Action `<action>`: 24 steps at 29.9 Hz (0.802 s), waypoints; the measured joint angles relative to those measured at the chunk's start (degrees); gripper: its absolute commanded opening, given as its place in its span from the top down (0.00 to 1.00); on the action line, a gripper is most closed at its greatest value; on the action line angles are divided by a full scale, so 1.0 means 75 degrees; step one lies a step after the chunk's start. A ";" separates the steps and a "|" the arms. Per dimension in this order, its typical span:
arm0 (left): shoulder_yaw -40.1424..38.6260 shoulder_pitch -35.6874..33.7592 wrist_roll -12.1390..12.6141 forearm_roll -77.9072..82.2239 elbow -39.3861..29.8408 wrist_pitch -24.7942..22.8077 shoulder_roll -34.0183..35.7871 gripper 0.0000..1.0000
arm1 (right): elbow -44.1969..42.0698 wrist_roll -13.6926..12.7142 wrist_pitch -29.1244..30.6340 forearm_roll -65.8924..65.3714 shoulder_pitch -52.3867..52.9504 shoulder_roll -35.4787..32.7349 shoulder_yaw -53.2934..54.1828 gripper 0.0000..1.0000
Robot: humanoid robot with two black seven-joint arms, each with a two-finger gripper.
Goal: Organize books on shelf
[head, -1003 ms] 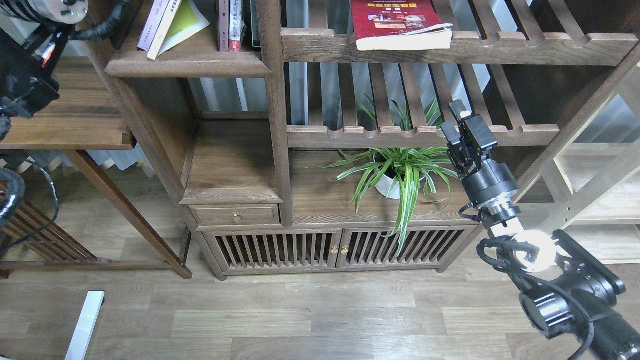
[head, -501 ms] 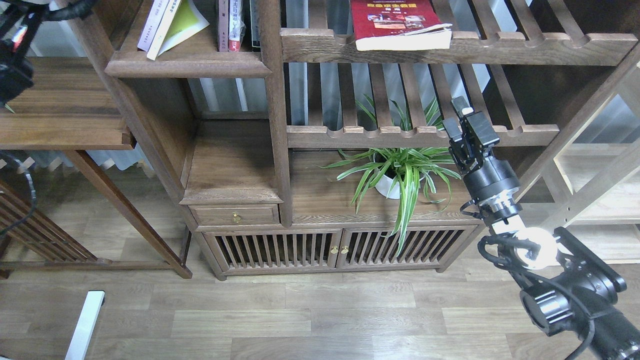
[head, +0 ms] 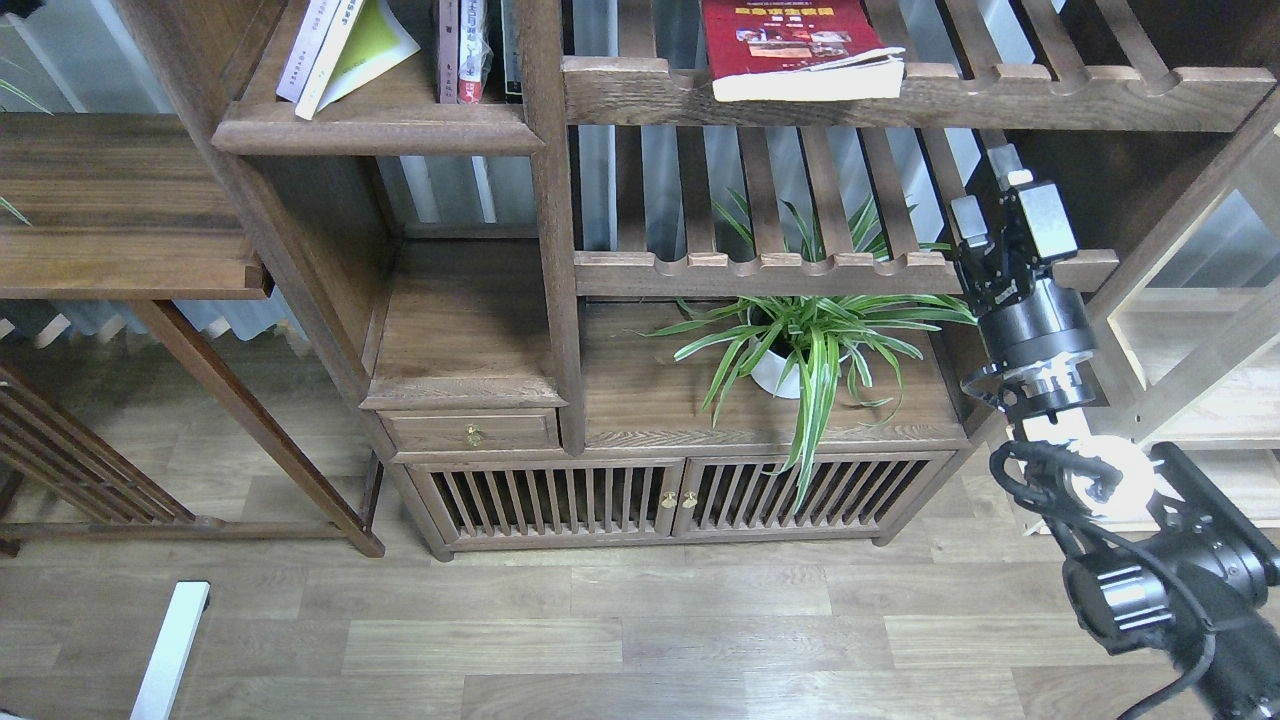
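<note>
Red book overhangs its slatted rack up-left of the right gripper, fingers spread and empty; a careless upward reach could knock it off.

the right pincer has risen and swung right, and the left arm has left view.

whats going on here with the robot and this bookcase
The robot is sorting books. Its right gripper, fingers apart and holding nothing, is raised below the red paperback with small photos, which lies flat on the slatted wooden rack. The pale-lavender paperback and yellow-green paperback lean on the solid dark-brown shelf. The left arm is out of view.
</note>
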 measured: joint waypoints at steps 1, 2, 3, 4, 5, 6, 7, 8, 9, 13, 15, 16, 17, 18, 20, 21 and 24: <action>-0.0112 0.0159 0.0000 -0.0084 -0.0147 -0.0128 0.0044 0.01 | 0.0098 0.0000 0.0000 0.0000 -0.0044 -0.0004 0.0037 0.06; -0.0256 0.0331 0.0002 -0.0167 -0.0299 -0.0288 0.0067 0.01 | 0.0182 0.0000 0.0000 0.0000 -0.0085 -0.0009 0.0069 0.06; -0.0404 0.0481 0.0008 -0.0250 -0.0420 -0.0472 0.0066 0.01 | 0.0283 -0.0002 0.0000 0.0000 -0.0132 -0.0015 0.0097 0.06; -0.0534 0.0601 0.0012 -0.0345 -0.0498 -0.0682 0.0039 0.01 | 0.0396 -0.0018 0.0000 0.0000 -0.0184 -0.0026 0.0113 0.06; -0.0650 0.0722 0.0023 -0.0489 -0.0560 -0.0961 -0.0020 0.01 | 0.0488 -0.0030 0.0000 0.0000 -0.0226 -0.0038 0.0120 0.06; -0.0719 0.0830 0.0045 -0.0642 -0.0600 -0.1240 -0.0083 0.01 | 0.0578 -0.0042 0.0000 0.0000 -0.0261 -0.0051 0.0122 0.06; -0.0756 0.0922 0.0075 -0.0771 -0.0623 -0.1417 -0.0129 0.01 | 0.0651 -0.0051 0.0000 0.0000 -0.0284 -0.0071 0.0122 0.06; -0.0777 0.1022 0.0107 -0.0890 -0.0634 -0.1545 -0.0167 0.01 | 0.0717 -0.0056 0.0000 0.0000 -0.0295 -0.0104 0.0104 0.06; -0.0788 0.1105 0.0128 -0.0963 -0.0639 -0.1611 -0.0186 0.01 | 0.0765 -0.0057 0.0000 0.0000 -0.0301 -0.0129 0.0079 0.06; -0.0807 0.1523 0.0128 -0.1162 -0.0645 -0.1678 -0.0263 0.01 | 0.0924 -0.0067 0.0000 -0.0014 -0.0316 -0.0162 -0.0085 0.06; -0.0854 0.1891 0.0105 -0.1410 -0.0663 -0.1680 -0.0500 0.01 | 0.0946 -0.0068 0.0000 -0.0023 -0.0316 -0.0122 -0.0218 0.06; -0.0878 0.2068 0.0101 -0.1547 -0.0684 -0.1680 -0.0659 0.01 | 0.0950 -0.0068 0.0000 -0.0023 -0.0312 -0.0097 -0.0286 0.06; -0.0901 0.2206 0.0092 -0.1652 -0.0715 -0.1680 -0.0794 0.01 | 0.0951 -0.0068 0.0000 -0.0023 -0.0296 -0.0072 -0.0371 0.06; -0.0921 0.2339 0.0078 -0.1742 -0.0766 -0.1681 -0.0928 0.01 | 0.0954 -0.0068 0.0000 -0.0027 -0.0272 -0.0039 -0.0455 0.06; -0.0975 0.2545 0.0047 -0.1834 -0.0915 -0.1681 -0.1175 0.02 | 0.0955 -0.0067 0.0000 -0.0031 -0.0241 0.0017 -0.0578 0.06; -0.1000 0.2682 0.0042 -0.1861 -0.1038 -0.1681 -0.1347 0.02 | 0.0955 -0.0067 0.0000 -0.0032 -0.0223 0.0043 -0.0617 0.06; -0.1030 0.3213 0.0089 -0.1877 -0.1462 -0.1681 -0.1877 0.03 | 0.0955 -0.0066 0.0000 -0.0043 -0.0150 0.0267 -0.0667 0.06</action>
